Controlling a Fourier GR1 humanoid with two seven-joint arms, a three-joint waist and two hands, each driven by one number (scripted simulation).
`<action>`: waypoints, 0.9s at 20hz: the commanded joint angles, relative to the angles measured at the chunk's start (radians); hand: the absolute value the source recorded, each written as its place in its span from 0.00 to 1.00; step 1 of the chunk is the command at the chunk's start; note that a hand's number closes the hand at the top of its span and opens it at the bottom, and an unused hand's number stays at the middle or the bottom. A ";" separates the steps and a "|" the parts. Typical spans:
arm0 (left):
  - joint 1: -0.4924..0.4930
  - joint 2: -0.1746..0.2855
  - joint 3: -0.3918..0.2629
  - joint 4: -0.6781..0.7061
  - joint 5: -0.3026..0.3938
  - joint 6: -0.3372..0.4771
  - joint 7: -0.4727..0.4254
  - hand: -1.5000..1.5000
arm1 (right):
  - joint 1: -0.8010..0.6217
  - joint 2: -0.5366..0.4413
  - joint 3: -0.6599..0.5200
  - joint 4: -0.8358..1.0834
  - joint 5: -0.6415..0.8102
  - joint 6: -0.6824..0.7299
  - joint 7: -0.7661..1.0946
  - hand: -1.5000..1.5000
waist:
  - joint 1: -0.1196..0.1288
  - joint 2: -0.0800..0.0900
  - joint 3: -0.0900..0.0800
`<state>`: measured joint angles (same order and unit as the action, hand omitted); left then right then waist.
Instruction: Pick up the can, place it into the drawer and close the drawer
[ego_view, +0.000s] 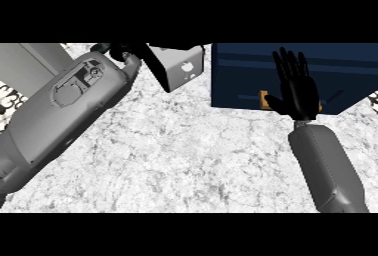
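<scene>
Against the drawer (244, 75) your right hand (297, 92) lies flat, fingers straight — not pushing it shut; left hand (118, 49), can't tell.

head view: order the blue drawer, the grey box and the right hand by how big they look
1. blue drawer, plainly largest.
2. grey box and right hand look about alike; the hand may sit nearer the camera, so unranked.

The dark blue box-shaped drawer (244, 75) sits on the speckled grey-white stone counter (184, 150) at the frame's upper right. A pale grey angular box (181, 67) sits at top centre, just left of it. The black left hand (122, 51) is left of that box. The black right hand (297, 90) overlaps the drawer's lower edge.
</scene>
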<state>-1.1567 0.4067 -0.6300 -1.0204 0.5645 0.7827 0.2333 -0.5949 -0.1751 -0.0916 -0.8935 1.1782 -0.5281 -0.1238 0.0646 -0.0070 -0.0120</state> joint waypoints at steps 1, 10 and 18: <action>0.062 0.059 0.002 -0.086 -0.018 -0.002 0.022 0.00 | -0.112 0.010 -0.045 0.207 0.014 -0.086 0.006 0.00 | 0.013 0.017 0.014; 0.155 0.079 -0.001 -0.176 -0.060 0.005 0.025 0.00 | -0.338 0.006 -0.094 0.441 0.044 -0.191 0.033 0.00 | 0.017 0.028 0.014; 0.259 0.101 0.011 -0.269 -0.076 0.005 0.018 0.00 | -0.456 -0.032 -0.137 0.591 0.038 -0.227 0.015 0.00 | 0.024 0.035 0.014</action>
<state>-0.9369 0.4934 -0.6332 -1.2713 0.4962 0.7942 0.2586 -0.9831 -0.2016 -0.2067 -0.3799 1.2219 -0.7377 -0.1045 0.0824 0.0162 -0.0026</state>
